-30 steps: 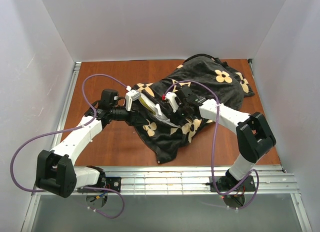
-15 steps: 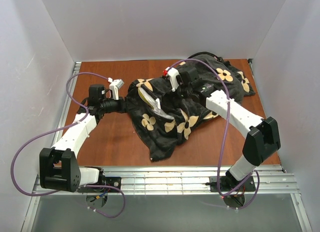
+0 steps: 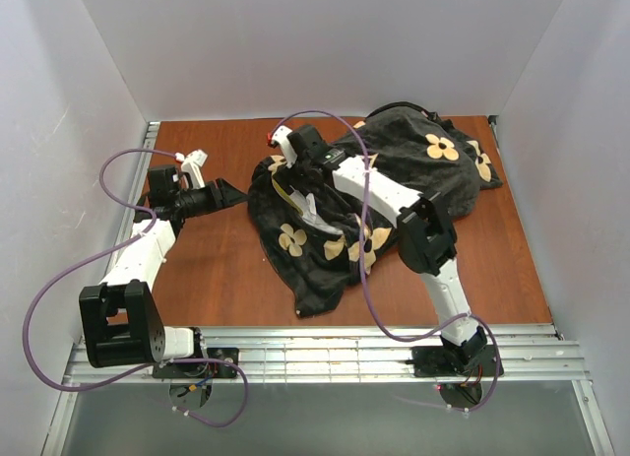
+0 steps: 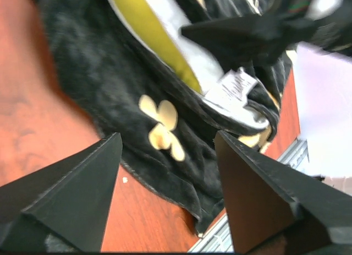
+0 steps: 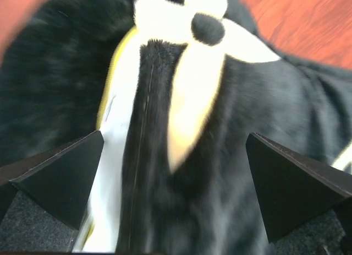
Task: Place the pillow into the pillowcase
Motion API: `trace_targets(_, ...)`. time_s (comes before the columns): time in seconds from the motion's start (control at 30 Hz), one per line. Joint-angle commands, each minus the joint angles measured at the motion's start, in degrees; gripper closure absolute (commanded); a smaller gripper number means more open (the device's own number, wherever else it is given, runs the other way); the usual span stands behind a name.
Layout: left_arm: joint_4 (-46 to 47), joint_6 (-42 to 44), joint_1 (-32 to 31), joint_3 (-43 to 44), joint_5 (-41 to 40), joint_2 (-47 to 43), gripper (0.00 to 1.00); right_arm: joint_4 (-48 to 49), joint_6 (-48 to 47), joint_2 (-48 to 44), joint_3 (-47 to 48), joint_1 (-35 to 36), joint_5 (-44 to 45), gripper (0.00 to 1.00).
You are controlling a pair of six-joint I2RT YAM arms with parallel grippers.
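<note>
The black pillowcase (image 3: 394, 180) with tan flowers lies bunched across the middle and back right of the table. At its left-facing mouth the white pillow (image 3: 300, 205) peeks out, yellow band showing. My left gripper (image 3: 228, 192) hangs open just left of the mouth, apart from the cloth. The left wrist view shows the left gripper (image 4: 168, 136) with nothing between its fingers, and the pillow (image 4: 165, 23), its white tag (image 4: 234, 90) and the pillowcase (image 4: 93, 79) beyond. My right gripper (image 3: 292, 159) hovers open over the mouth's far edge. In its own view the right gripper (image 5: 175, 135) straddles the pillowcase (image 5: 264, 90) hem and the pillow (image 5: 118, 145).
The brown wooden table (image 3: 217, 269) is walled in white on three sides. A metal rail (image 3: 325, 343) runs along the near edge by the arm bases. Purple cables (image 3: 59, 279) loop off both arms. The right forearm (image 3: 374, 190) lies across the pillowcase.
My left gripper let go and drew back left, away from the pillowcase. My right gripper opened wide and swung left to the mouth's far corner. The pillowcase slumped slightly.
</note>
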Motion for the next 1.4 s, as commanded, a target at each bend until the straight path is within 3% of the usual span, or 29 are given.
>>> trace_targets(0.0, -0.66, 0.35, 2.4, 0.19, -1.03, -1.63, 0.32, -4.08, -1.96, 4.21, 7.88, 1.14, 7.15, 0.01)
trace_targets(0.27, -0.75, 0.97, 3.89, -1.66, -1.3, -1.11, 0.3, -4.88, -3.11, 11.35, 6.5, 1.41, 6.63, 0.01)
trace_targets(0.47, -0.92, 1.76, 4.51, -2.27, -0.77, -1.72, 0.3, -5.14, -1.08, 6.26, 1.4, 1.05, -1.98, 0.01)
trace_targets(0.73, -2.15, 2.46, 4.69, -2.1, -3.05, -1.72, 0.29, -8.74, -0.47, 14.51, 2.11, 1.14, -7.87, 0.01)
trace_targets(0.77, -2.42, 2.55, 4.6, -2.01, -3.05, -1.81, 0.24, -8.66, -0.47, 15.13, 1.5, 1.23, -8.13, 0.02)
trace_targets(0.83, -3.3, 2.55, 4.69, -2.27, -2.79, -2.42, 0.21, -8.57, 0.06, 15.22, 0.53, 0.97, -8.84, 0.17)
trace_targets(0.87, -3.38, 2.64, 4.69, -2.79, -2.36, -2.77, 0.21, -8.48, 0.49, 14.44, 0.35, 0.88, -9.19, 0.41)
trace_targets(0.93, -3.39, 3.16, 4.6, -3.59, -1.74, -4.08, 0.21, -8.66, 1.11, 13.29, 0.96, 0.53, -11.38, 0.64)
trace_targets(0.97, -3.21, 3.43, 4.6, -4.29, -1.48, -4.44, 0.21, -8.57, 1.98, 11.37, 1.31, 0.52, -12.0, 0.98)
trace_targets(1.1, -2.6, 5.01, 4.34, -5.7, 0.89, -6.46, 0.21, -8.22, 4.97, 5.48, 2.28, -0.61, -22.76, 0.99)
trace_targets(1.27, 0.3, 3.7, -1.28, -5.88, -0.59, -7.26, 0.24, -4.71, 12.87, -0.59, -2.02, -3.43, -37.29, 0.99)
trace_targets(1.33, 3.2, 1.94, -4.78, -5.7, -1.81, -6.56, 0.28, -3.65, 15.7, -1.3, -3.42, -4.75, -42.4, 0.99)
trace_targets(1.37, 3.9, 0.63, -5.93, -5.53, -2.96, -6.12, 0.35, -3.21, 16.49, -1.56, -4.04, -5.18, -43.81, 0.99)
